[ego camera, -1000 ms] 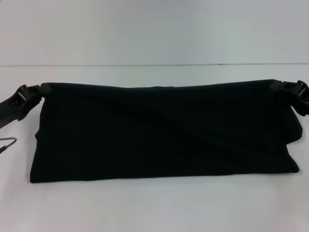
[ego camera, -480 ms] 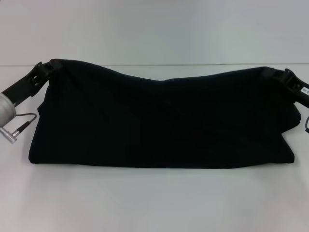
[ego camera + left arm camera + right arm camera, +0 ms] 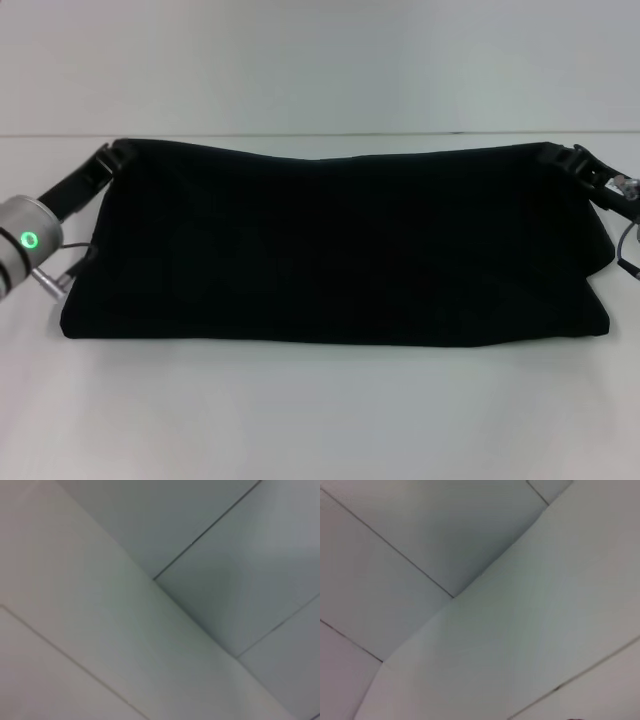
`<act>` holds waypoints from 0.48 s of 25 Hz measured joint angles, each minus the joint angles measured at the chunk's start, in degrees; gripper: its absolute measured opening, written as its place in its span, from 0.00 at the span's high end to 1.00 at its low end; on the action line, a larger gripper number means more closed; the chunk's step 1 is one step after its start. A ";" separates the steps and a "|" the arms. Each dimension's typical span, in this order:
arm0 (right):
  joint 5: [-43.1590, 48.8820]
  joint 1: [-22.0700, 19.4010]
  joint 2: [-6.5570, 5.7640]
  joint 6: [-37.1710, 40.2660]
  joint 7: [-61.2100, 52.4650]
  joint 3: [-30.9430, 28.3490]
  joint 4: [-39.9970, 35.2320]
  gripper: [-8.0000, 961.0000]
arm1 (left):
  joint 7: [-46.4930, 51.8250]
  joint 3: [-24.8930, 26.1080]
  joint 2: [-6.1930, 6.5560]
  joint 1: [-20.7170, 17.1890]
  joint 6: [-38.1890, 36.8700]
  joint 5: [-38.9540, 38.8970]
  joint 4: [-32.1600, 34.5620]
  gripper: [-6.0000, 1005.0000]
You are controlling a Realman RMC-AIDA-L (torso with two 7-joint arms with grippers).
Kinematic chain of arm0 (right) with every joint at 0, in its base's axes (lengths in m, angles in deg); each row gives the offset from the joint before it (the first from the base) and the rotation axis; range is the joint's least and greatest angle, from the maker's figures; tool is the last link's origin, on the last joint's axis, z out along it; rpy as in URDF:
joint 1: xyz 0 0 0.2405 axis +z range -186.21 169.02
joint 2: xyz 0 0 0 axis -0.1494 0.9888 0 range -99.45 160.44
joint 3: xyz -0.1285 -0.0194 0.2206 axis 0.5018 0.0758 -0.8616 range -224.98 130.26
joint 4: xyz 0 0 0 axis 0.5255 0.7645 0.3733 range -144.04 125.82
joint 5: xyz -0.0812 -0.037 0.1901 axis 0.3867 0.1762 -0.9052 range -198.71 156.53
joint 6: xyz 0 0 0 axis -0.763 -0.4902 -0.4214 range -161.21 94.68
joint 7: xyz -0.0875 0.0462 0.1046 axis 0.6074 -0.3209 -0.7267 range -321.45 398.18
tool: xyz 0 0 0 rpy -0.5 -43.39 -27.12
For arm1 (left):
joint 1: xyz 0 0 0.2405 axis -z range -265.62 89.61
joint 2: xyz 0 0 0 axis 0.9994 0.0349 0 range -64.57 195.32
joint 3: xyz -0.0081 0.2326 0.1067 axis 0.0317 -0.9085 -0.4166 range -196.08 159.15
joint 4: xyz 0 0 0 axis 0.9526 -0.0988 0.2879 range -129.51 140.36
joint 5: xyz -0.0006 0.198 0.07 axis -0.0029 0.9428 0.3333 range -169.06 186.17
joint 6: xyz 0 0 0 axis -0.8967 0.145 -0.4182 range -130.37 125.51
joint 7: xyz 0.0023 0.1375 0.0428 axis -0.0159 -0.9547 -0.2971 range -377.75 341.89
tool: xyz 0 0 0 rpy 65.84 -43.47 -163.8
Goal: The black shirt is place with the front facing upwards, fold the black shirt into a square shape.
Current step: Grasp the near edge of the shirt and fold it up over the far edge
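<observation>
Jaws on both grippers, left (image 3: 108, 158) and right (image 3: 566, 160), are clamped on the shirt (image 3: 340, 245) top corners. Left corner has dropped since half a second ago, so the far edge hangs level above the tabletop (image 3: 320, 410), ready to be let go.

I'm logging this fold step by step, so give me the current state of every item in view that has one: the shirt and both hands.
Large plain black cloth shirt: folded over into a wide band, far edge lifted at both corners, near edge resting on the white table.
Left hand: shut on the shirt's far left corner.
Right hand: shut on the shirt's far right corner.
</observation>
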 joint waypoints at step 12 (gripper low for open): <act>-11.53 0.58 0.18 -1.19 17.17 0.16 4.36 0.58 | -17.72 0.47 -1.64 -0.03 3.26 -14.43 -5.42 0.80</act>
